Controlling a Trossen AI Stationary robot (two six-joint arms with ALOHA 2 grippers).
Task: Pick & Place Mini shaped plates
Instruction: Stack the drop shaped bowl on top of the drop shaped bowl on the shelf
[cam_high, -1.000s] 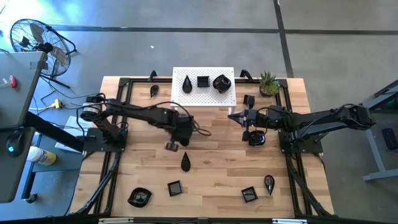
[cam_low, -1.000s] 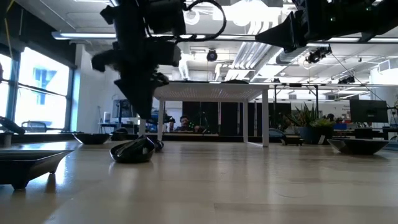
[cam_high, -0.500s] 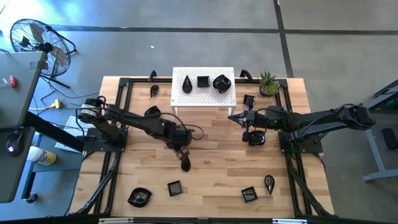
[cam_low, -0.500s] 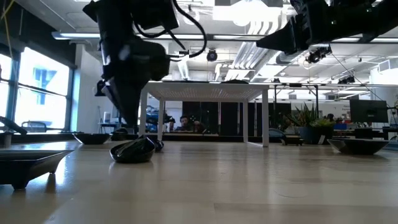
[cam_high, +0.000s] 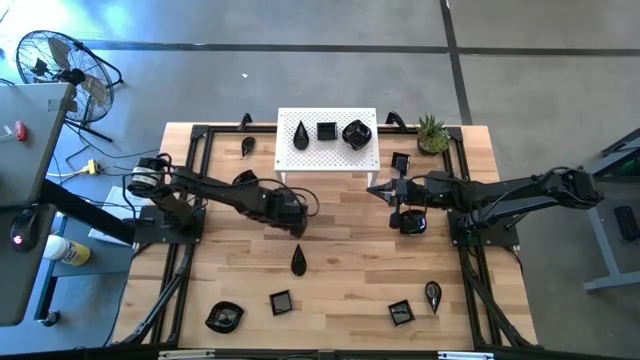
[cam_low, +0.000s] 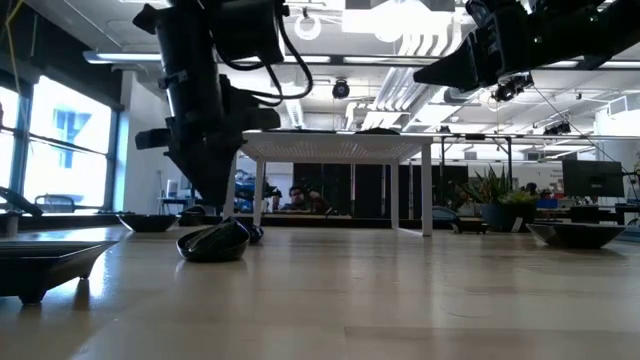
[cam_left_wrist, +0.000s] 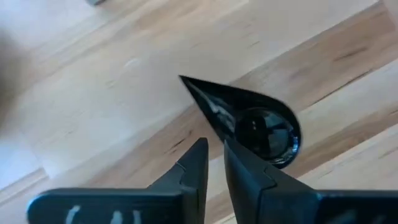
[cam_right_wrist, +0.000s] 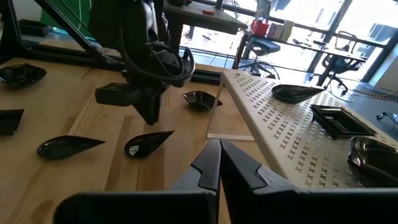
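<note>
Teardrop plate (cam_high: 298, 262) lies flat on the light wood tabletop (cam_high: 340, 280) near centre, nothing holding it. Left end effector (cam_high: 297, 226) hangs just above and slightly to the far side of it, fingers (cam_left_wrist: 193, 167) a narrow gap apart, gripping nothing. Right end effector (cam_high: 372, 188) hovers right of centre, fingers pressed together, empty, near a round plate (cam_high: 412, 224). White perforated stand (cam_high: 327, 140) at the far edge carries three plates. More plates sit along the near edge (cam_high: 281, 301), with open wood around the teardrop. Black frame rails edge the tabletop; grey floor, a fan (cam_high: 60, 62) far left, office room behind.
</note>
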